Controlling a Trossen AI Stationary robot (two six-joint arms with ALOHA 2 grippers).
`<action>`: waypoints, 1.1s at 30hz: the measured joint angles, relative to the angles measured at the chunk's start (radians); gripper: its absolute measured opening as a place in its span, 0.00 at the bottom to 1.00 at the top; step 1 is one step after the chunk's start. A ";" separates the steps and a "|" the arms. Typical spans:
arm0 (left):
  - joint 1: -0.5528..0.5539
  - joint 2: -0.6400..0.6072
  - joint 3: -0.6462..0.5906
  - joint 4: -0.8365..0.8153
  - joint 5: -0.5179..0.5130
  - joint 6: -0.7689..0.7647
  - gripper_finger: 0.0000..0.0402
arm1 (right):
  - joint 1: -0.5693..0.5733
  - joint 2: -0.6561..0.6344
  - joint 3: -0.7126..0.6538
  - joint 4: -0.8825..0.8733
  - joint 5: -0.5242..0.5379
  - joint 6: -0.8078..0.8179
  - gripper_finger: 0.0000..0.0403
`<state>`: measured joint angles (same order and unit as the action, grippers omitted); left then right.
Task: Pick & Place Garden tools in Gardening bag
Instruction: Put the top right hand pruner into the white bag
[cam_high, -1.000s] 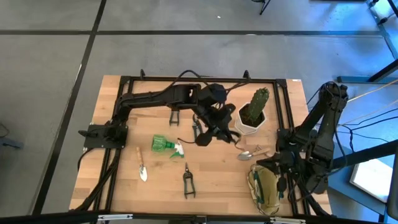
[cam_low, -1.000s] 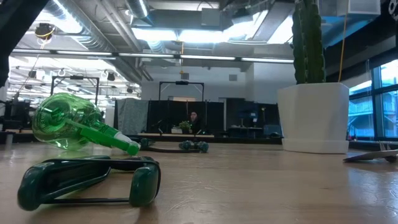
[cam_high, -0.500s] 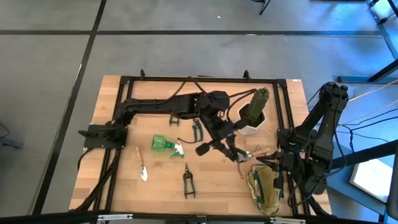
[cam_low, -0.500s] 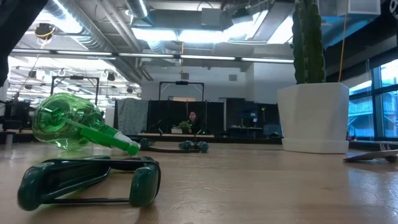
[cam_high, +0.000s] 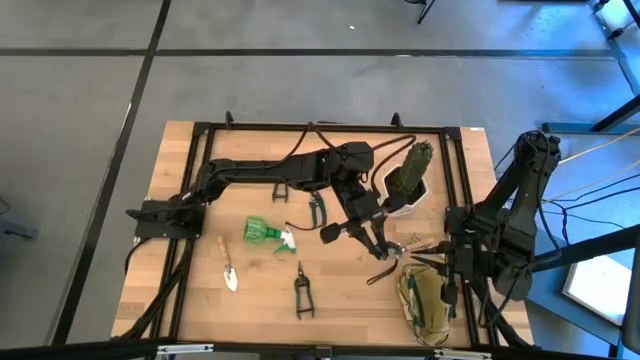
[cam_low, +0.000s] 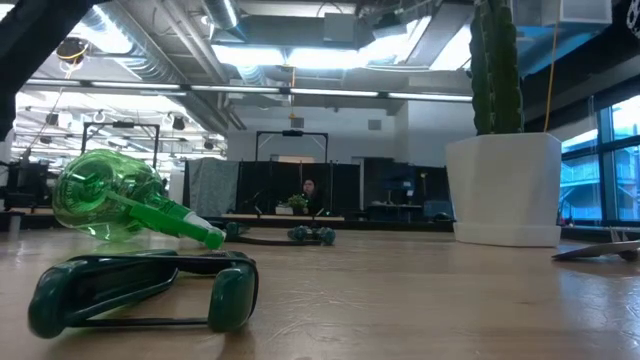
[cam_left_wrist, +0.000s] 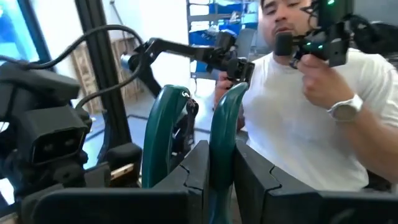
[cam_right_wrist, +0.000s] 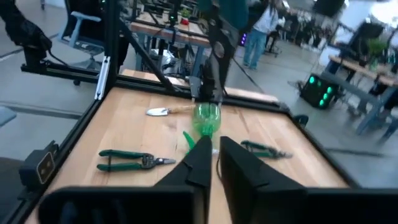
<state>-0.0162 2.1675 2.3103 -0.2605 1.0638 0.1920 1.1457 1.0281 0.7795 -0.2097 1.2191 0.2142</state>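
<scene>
Beside gardening bag (cam_high: 424, 300), left claw (cam_high: 380, 272) grips shears (cam_left_wrist: 214, 124) upright, handles upward.

My left pincer (cam_left_wrist: 208, 168) is black, and between its fingers I hold dark teal-green handled pruning shears (cam_left_wrist: 189, 134). My right pincer (cam_right_wrist: 210, 158) is black too. The pale wooden desk (cam_high: 260, 285) shows light plank lines and carries a black metal frame (cam_high: 200, 135). On it lies a translucent bright green plastic spray bottle (cam_high: 262, 231) with a white nozzle. A silver-bladed trowel with a tan wooden handle (cam_high: 227, 264) lies on the desk too, as do two black-looking shears (cam_high: 302, 290). The dark green ribbed cactus (cam_high: 414, 163) stands in a white hexagonal pot (cam_high: 398, 206). The olive-khaki fabric bag (cam_high: 427, 303) has dark green trim. The floor (cam_high: 80, 80) is grey with black lines.
</scene>
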 joint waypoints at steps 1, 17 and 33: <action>0.000 0.007 0.003 0.018 0.015 -0.003 0.10 | -0.011 -0.002 0.000 0.033 -0.011 -0.046 0.14; 0.027 0.068 0.001 0.130 0.121 -0.104 0.10 | -0.199 -0.006 0.000 0.371 -0.351 -0.406 0.55; 0.027 0.068 0.001 0.089 0.121 -0.074 0.10 | -0.257 -0.006 0.000 0.452 -0.443 -0.405 0.56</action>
<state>0.0113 2.2353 2.3116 -0.1715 1.1844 0.1182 0.8886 1.0225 0.7795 0.2422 0.7759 -0.1907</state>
